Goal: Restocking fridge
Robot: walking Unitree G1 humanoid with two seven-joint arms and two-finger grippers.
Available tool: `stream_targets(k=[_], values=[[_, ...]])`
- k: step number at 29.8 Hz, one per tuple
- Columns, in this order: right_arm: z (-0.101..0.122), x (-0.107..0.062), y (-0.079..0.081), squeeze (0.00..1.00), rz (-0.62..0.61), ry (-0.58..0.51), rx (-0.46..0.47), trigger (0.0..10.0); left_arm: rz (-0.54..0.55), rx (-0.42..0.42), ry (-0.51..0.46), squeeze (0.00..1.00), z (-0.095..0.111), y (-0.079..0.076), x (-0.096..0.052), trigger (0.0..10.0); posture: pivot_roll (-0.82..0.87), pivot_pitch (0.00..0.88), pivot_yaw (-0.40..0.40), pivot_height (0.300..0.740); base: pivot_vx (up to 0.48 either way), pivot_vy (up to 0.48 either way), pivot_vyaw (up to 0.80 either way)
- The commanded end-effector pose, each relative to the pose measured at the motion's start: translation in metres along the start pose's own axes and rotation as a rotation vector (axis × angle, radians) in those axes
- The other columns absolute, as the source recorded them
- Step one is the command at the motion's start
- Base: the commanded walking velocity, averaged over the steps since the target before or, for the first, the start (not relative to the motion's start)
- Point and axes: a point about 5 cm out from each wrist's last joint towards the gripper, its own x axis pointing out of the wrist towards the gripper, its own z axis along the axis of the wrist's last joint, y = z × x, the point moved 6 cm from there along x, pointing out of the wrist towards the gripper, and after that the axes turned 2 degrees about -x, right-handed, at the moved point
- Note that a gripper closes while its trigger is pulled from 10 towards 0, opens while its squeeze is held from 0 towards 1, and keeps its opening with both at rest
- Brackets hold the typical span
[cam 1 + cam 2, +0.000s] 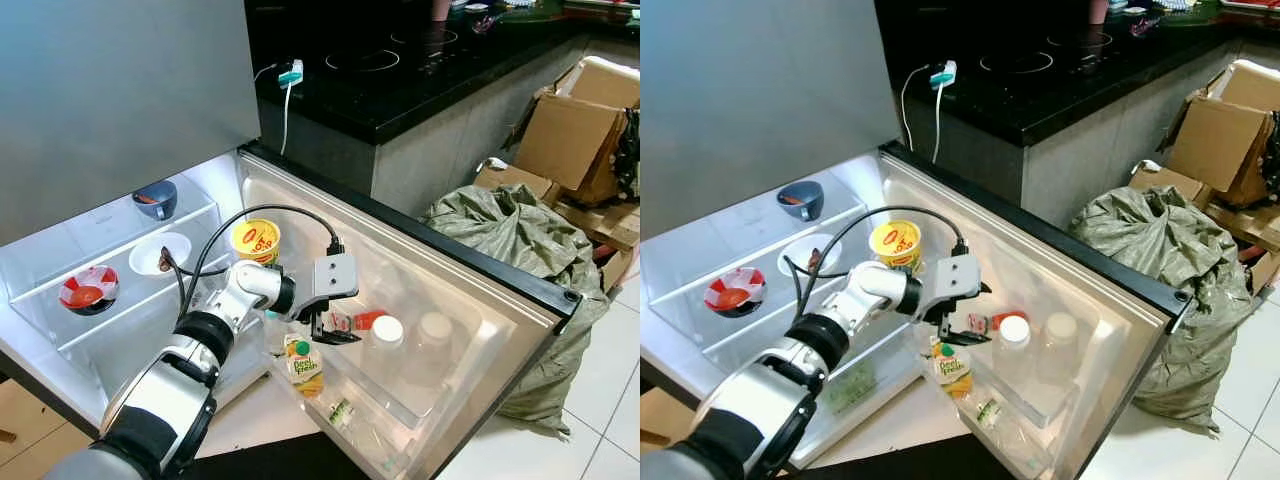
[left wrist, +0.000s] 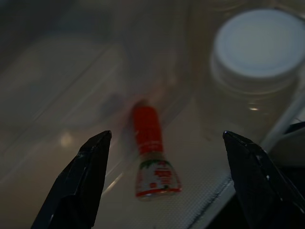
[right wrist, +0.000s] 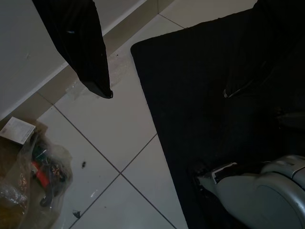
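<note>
We note the left pincer (image 2: 164, 143), fingers apart, above a small bottle (image 2: 151, 160). The bottle lies flat in the door bin (image 1: 420, 400), red-capped, with a red-and-green label.

Bright eye views, dim wrist views
</note>
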Motion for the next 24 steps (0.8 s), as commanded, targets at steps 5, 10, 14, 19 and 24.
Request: stream_targets(k=[5,10,14,19,24], values=[[-0.008,0.0,0.006,0.0,0.009,0.009,0.006,10.0,0.015,0.032,0.045,0.0,-0.001,0.004,0.003,10.0,-0.22,0.109,0.088,0.74,0.0,0.0,0.0],[-0.011,-0.001,0.007,0.0,0.011,0.012,0.01,10.0,0.046,0.017,0.079,0.0,-0.005,0.006,0.009,10.0,-0.23,0.122,0.098,0.74,0.0,0.0,0.0],[-0.013,-0.001,0.008,0.0,0.011,0.014,0.014,10.0,0.078,0.008,0.098,0.0,-0.006,0.008,0.016,10.0,-0.23,0.126,0.102,0.74,0.0,0.0,0.0],[-0.015,-0.001,0.009,0.0,0.011,0.015,0.019,10.0,0.112,0.009,0.109,0.0,-0.002,0.012,0.022,10.0,-0.24,0.129,0.107,0.74,0.0,0.0,0.0],[-0.016,-0.001,0.01,0.0,0.011,0.013,0.021,10.0,0.133,0.026,0.116,0.0,0.001,0.015,0.025,10.0,-0.24,0.133,0.11,0.74,0.0,0.0,0.0]])
